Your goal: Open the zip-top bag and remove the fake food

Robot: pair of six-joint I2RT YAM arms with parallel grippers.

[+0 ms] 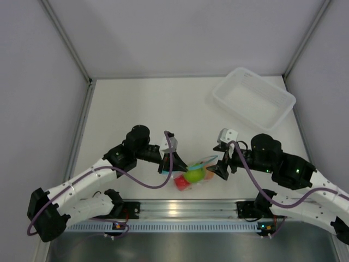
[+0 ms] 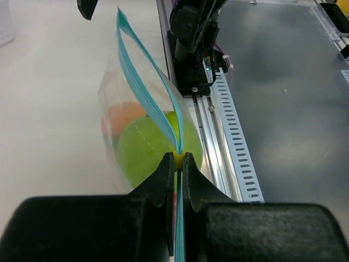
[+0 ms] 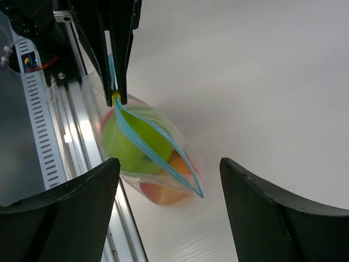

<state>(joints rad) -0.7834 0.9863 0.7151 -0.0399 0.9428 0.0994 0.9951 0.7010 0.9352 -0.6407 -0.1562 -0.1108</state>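
My left gripper (image 2: 175, 161) is clamped tight on the yellow slider partway along the light blue-teal zip strip (image 2: 143, 90). That strip runs along the top of the small clear crinkly plastic zip-top bag (image 1: 195, 170). Through the left wrist camera I see both fingers pressed flat together, with the strip coming up out of the nip. Beyond the pinch the two halves of the strip bow apart, so the mouth of the bag is parted in a narrow lens shape.

The bag sits at the near edge of the white table (image 1: 136, 103), about midway between my two arms and just on the far side of the slotted aluminium rail (image 1: 185, 207). I cannot tell whether its bottom rests on the table or hangs.

All three pieces of fake food are inside the bag. The round lime green plastic fruit (image 1: 192, 176) is in the middle, the red one (image 1: 180, 184) is to its left and nearer, and the orange-peach one (image 1: 207, 175) is to its right.

My right gripper (image 3: 169, 161) stands wide, close to the right end of the bag, with both fingers apart from the plastic.

The translucent white rectangular bin (image 1: 227, 83) lies far right, well apart from the bag.
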